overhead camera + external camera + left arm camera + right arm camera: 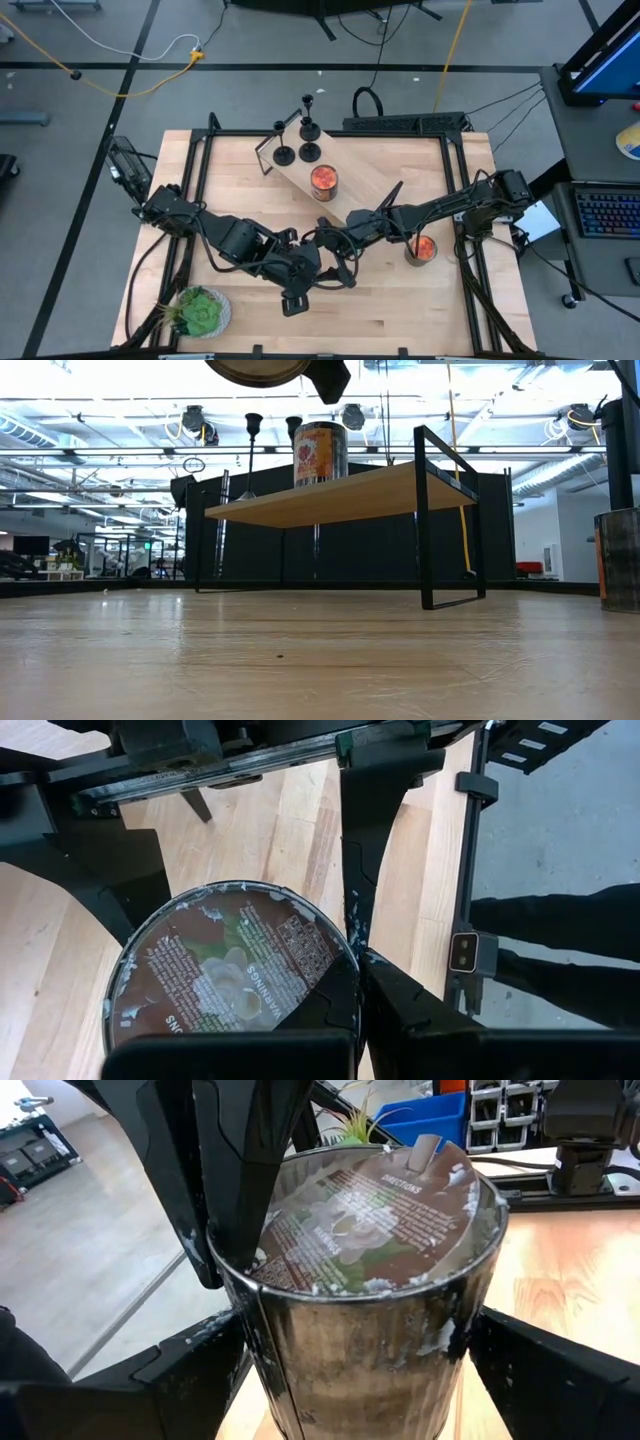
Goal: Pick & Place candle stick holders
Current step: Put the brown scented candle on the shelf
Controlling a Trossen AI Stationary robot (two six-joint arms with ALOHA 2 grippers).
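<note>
Tools meet beside raised wooden shelf | left tool and right tool both clamp one round metal candle tin | black candle stick holders stand on shelf's far end | desk

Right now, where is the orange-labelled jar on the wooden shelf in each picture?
High view: centre, orange-labelled jar on the black-framed wooden shelf.
Low view: upper middle, atop that shelf.
Left wrist view: not in it.
Right wrist view: not in it.
Shared landmark: the shelf.
</note>
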